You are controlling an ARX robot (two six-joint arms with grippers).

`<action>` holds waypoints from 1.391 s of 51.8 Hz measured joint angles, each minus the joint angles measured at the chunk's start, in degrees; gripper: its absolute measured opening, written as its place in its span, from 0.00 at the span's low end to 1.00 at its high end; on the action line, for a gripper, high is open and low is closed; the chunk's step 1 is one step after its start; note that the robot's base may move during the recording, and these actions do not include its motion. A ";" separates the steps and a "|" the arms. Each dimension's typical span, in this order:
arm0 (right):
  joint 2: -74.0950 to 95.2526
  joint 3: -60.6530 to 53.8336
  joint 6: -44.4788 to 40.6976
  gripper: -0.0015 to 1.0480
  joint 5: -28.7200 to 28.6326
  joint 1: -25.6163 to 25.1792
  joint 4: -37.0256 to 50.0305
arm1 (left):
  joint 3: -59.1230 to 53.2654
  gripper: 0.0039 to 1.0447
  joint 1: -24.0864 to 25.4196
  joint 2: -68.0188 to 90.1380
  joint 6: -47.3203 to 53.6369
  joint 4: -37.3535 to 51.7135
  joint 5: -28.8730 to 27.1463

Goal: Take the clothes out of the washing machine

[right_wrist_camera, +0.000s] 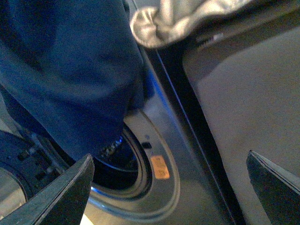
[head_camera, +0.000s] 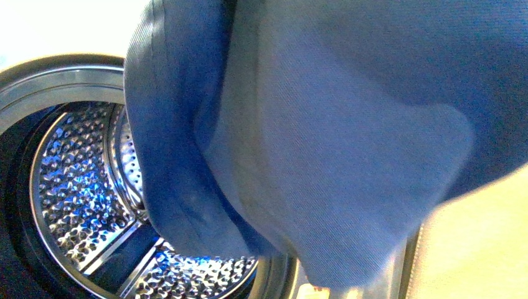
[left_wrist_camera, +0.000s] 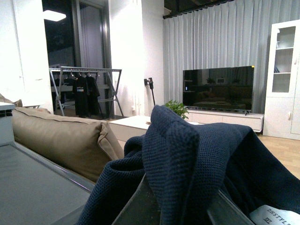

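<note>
Removal step, it seems: blue clothes (head_camera: pixel 348 156) hang before the washing machine (head_camera: pixel 81 180) porthole, draped over the left gripper (left_wrist_camera: pixel 180 208), whose grip the fabric hides; right gripper (right_wrist_camera: pixel 169 157) spread apart, empty. Next likely: carry them clear

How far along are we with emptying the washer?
Done: the clothes are lifted out, hanging before the drum, whose visible part looks bare. In hand: they drape over the left tool; the right tool is open, empty. Left: carrying them away; the rest of the drum is hidden.
</note>
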 joint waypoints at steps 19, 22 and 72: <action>26.34 14.10 7.06 0.93 -5.03 0.72 31.08 | 0.00 0.06 0.00 0.00 0.09 0.00 -0.02; 29.66 16.90 8.11 0.93 -5.95 1.77 33.88 | 0.00 0.06 0.00 0.00 0.09 0.00 -0.02; 42.18 34.71 -4.63 0.93 -2.27 29.20 25.75 | 0.00 0.06 0.00 0.00 0.11 0.00 -0.02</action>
